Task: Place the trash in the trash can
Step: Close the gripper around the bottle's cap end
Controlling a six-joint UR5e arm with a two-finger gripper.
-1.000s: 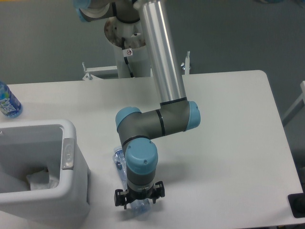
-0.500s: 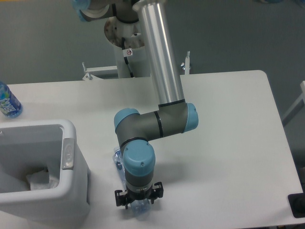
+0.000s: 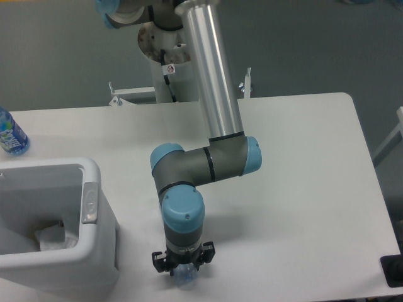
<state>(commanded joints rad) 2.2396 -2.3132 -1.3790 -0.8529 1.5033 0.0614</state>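
1. your tool (image 3: 182, 269) points straight down near the desk's (image 3: 302, 189) front edge; its fingers pinch the flattened clear bottle (image 3: 183, 275).
2. the crumpled white wrapper (image 3: 53, 238) lies inside the white trash can (image 3: 94, 251) at your left.
3. an intact blue bottle (image 3: 9, 133) stands at the far left.

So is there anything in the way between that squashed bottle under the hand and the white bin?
Nothing visible. The hand is down over the flattened bottle, and only bare table lies between it and the trash can to the left.
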